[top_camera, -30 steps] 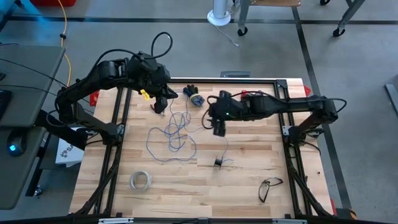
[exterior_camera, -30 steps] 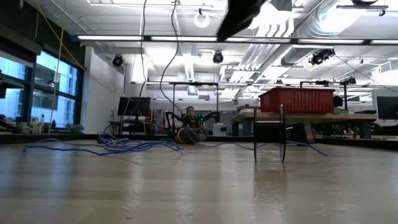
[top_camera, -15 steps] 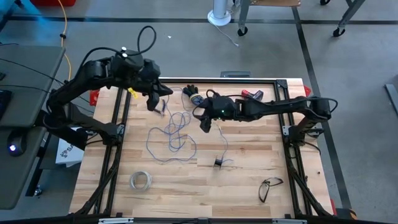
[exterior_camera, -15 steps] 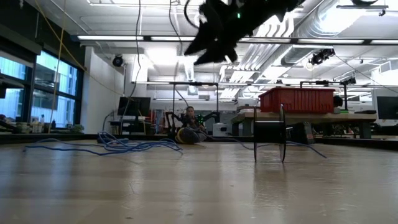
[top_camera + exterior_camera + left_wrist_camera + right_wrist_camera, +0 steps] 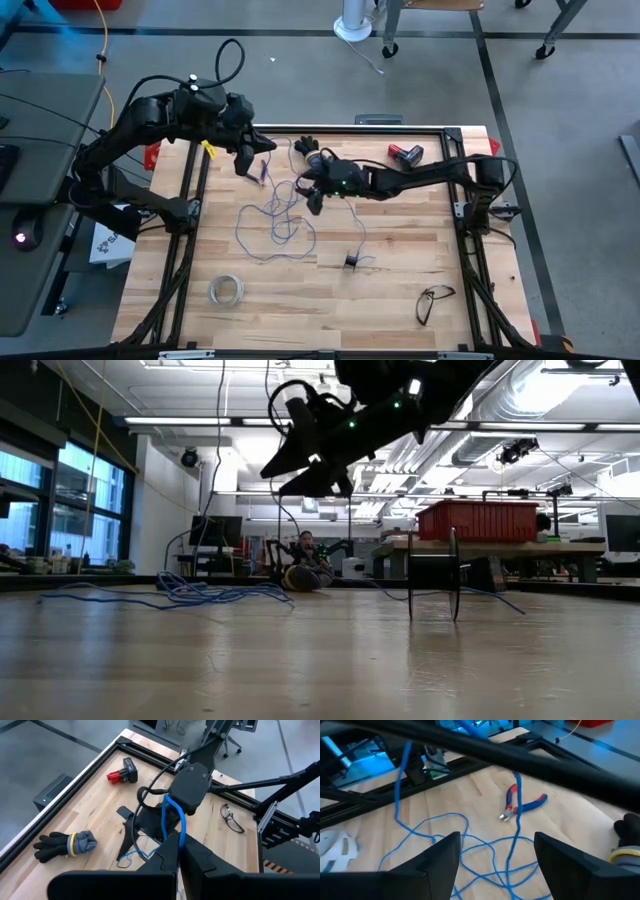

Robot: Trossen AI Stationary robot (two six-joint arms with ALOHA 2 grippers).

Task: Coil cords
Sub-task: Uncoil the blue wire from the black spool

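The thin blue cord lies in a loose tangle on the wooden table, left of centre. One strand runs to the small dark spool, which stands on its rims. Another strand rises to my left gripper, which is shut on it at the far left, above the table. My right gripper hangs open above the tangle's far right part, its fingers spread over the strands and touching none of them. In the low view it is well off the table. My left gripper pinches the blue cord between its two shut fingers. A short loop of cord sticks out past the fingertips. The fingers slant down toward the table's middle. From the hold the cord hangs slack down to the tangle.
Black gloves and a red battery pack lie at the far edge. Red-and-blue pliers lie beside the tangle. A whitish tape ring sits near left, spectacles near right. The black frame rails border the table.
My right gripper has come down and moved toward the table's left, over the cord tangle, tipping forward and rolling as it went; it has stayed open. My left gripper has drawn back slightly toward the far left, still shut on the cord.
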